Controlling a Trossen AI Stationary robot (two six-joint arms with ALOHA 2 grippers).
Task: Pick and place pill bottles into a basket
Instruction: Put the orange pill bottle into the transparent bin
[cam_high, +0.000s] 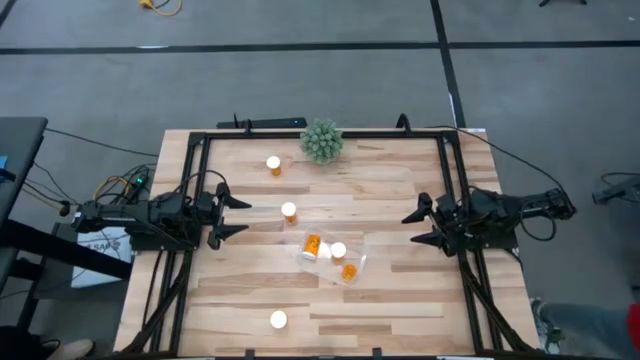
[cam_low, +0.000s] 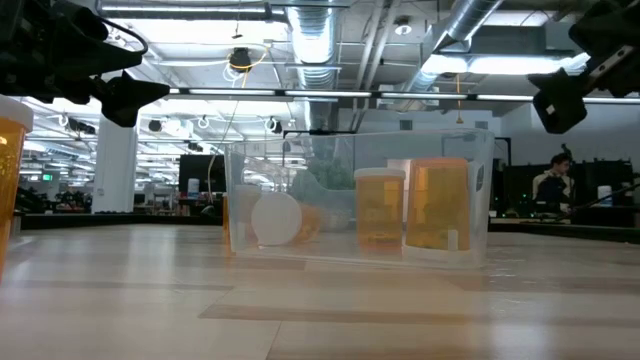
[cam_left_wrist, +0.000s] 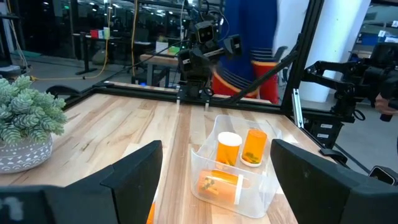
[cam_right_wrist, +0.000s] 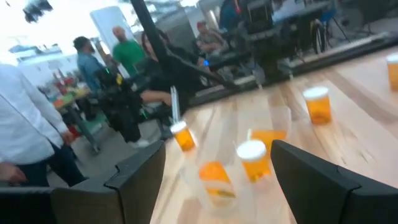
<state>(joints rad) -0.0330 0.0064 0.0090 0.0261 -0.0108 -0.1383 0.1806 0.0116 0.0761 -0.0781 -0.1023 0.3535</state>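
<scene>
The clear basket (cam_high: 333, 258) sits at the table's middle and holds three orange pill bottles: one lying (cam_high: 313, 245), one upright (cam_high: 338, 250), one near its right corner (cam_high: 349, 270). It also shows in the low view (cam_low: 360, 200) and both wrist views (cam_left_wrist: 233, 168) (cam_right_wrist: 249, 165). Three loose bottles stand on their bases: far (cam_high: 273, 164), middle (cam_high: 289, 211), near (cam_high: 278, 320). My left gripper (cam_high: 228, 212) is open at the left, its fingers toward the middle bottle. My right gripper (cam_high: 420, 225) is open at the right, level with the basket. Both are empty.
A spiky green plant (cam_high: 321, 141) in a grey pot stands at the far edge. A black metal frame (cam_high: 452, 190) runs round the table. People show in the room beyond the table (cam_right_wrist: 25, 118). Bare wood lies between each gripper and the basket.
</scene>
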